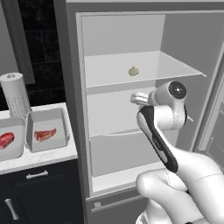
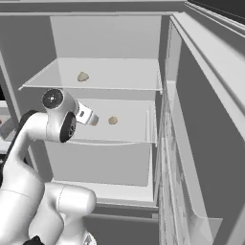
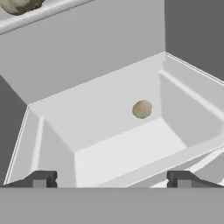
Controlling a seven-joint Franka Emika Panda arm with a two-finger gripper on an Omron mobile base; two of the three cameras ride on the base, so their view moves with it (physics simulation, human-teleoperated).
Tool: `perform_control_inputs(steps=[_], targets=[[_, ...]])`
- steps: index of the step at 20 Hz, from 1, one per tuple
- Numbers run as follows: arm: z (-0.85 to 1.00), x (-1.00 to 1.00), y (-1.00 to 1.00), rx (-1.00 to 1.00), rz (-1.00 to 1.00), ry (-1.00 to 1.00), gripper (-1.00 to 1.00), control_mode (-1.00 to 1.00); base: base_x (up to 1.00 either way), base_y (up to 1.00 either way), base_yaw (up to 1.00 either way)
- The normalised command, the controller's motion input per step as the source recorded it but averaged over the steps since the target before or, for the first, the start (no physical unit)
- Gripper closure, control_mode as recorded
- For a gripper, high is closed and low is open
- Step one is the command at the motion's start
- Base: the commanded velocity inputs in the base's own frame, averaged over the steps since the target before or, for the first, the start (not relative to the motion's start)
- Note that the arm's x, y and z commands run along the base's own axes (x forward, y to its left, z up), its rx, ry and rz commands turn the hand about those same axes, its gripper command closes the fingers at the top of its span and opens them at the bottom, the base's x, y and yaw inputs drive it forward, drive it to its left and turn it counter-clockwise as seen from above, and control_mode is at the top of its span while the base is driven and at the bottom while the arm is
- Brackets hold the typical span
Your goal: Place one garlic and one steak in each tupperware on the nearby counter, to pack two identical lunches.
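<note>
In the fridge, one garlic [image 1: 134,71] [image 2: 83,76] [image 3: 19,4] lies on the upper shelf. A second garlic [image 2: 113,120] [image 3: 141,109] lies on the middle shelf. My gripper [image 3: 111,181] [image 1: 138,99] [image 2: 90,117] reaches in at middle-shelf height, open and empty, short of that second garlic. On the counter [image 1: 39,159] to the left stand two tupperware tubs [image 1: 61,120] [image 1: 15,151]. The nearer one holds a steak [image 1: 45,134] and the farther one another steak [image 1: 5,140].
A paper-towel roll [image 1: 15,94] stands behind the tubs. The open fridge door [image 2: 191,143] stands close on the right. Below the middle shelf is a drawer front [image 1: 118,153], and dark cabinets [image 1: 35,192] sit under the counter.
</note>
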Motion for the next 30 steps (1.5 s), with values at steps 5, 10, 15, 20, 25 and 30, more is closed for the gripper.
perform_control_inputs(steps=[5, 10, 15, 20, 25, 30], targets=[[1.0, -0.74, -0.18, -0.2, 0.23, 0.0, -1.0, -1.0, 0.0, 0.0, 0.0], [1.0, -0.36, -0.05, -0.07, 0.27, 0.07, -1.0, -1.0, 0.0, 0.0, 0.0], [0.21, 0.89, 0.01, -0.02, 0.13, 0.02, -1.0, -1.0, 0.0, 0.0, 0.0], [-0.17, 0.99, 0.34, 0.07, -0.02, -0.08, -1.0, -1.0, 0.0, 0.0, 0.0], [-0.04, 0.97, 0.6, -0.03, -0.03, -0.02, -1.0, -1.0, 0.0, 0.0, 0.0], [-0.23, 0.71, -0.06, -0.12, -0.15, -0.01, -1.0, -1.0, 0.0, 0.0, 0.0]])
